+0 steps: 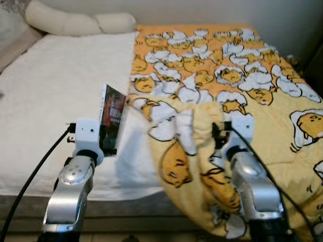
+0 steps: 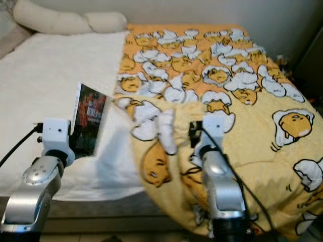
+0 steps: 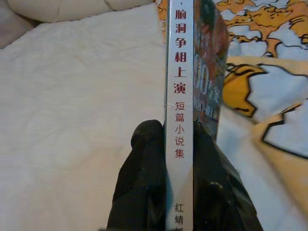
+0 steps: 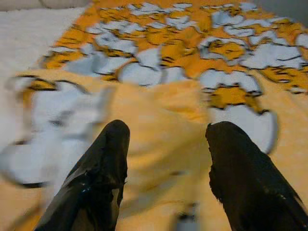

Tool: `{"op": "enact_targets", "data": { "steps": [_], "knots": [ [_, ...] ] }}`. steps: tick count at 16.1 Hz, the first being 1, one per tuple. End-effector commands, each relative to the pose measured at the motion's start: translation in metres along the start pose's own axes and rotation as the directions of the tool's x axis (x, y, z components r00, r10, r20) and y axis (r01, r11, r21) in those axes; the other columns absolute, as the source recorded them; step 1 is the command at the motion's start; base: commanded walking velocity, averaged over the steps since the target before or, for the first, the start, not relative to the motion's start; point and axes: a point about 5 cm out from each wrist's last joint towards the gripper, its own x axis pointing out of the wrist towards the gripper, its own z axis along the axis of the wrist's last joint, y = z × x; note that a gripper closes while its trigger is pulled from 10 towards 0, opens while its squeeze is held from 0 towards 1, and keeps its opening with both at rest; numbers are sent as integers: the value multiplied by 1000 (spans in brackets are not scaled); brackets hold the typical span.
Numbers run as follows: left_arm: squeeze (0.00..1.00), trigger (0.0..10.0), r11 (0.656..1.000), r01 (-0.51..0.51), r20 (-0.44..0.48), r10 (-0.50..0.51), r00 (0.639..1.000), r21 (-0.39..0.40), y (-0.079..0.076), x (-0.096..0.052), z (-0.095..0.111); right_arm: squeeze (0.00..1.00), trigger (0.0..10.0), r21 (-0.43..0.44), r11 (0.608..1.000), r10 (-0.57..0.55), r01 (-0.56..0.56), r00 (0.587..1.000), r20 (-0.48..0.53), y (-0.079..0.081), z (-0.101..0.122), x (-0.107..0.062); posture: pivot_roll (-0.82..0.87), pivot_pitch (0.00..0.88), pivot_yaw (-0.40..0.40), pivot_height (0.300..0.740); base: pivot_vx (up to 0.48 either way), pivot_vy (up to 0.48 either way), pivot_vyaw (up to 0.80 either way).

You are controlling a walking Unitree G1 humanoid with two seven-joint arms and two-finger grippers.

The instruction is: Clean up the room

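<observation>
My left gripper (image 1: 108, 136) is shut on a thin book (image 1: 112, 117) with a dark cover, holding it upright above the white bed sheet (image 1: 55, 91). Its white spine with Chinese characters (image 3: 179, 96) runs between the two black fingers (image 3: 144, 178). Over the folded edge of the yellow cartoon-print blanket (image 1: 242, 75) my right gripper (image 4: 166, 139) stands open, with its fingers (image 4: 108, 163) spread above the fabric and nothing between them.
The blanket covers the right half of the bed and hangs bunched over the near edge (image 1: 202, 191). A cream pillow roll (image 1: 75, 21) lies at the head by the wall. The bed's grey base (image 1: 126, 206) runs along the front.
</observation>
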Motion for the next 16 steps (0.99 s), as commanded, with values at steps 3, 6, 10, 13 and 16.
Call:
{"op": "enact_targets", "data": {
  "steps": [3,6,10,13,16],
  "knots": [
    [0,10000,1000,-11,42,11,999,16,3,1,10,0,10000,-11,1000,15,-15,1000,6,2,2,0,-38,0,43,740,0,381,0],
    [0,10000,1000,-8,44,7,999,22,3,1,11,0,10000,-9,1000,16,-16,1000,5,2,2,0,-38,0,44,740,0,364,0],
    [0,10000,1000,-5,43,4,999,25,3,1,11,0,10000,-3,1000,17,-17,1000,0,2,1,0,-34,0,41,740,0,265,0],
    [0,10000,1000,-3,43,2,999,23,2,1,11,0,10000,-5,1000,20,-20,1000,-4,4,0,0,-33,0,39,740,0,264,0],
    [0,10000,1000,-3,45,2,999,24,3,1,11,0,10000,-10,1000,25,-25,1000,-5,4,-1,0,-33,0,37,740,0,274,0]
  ]
}}
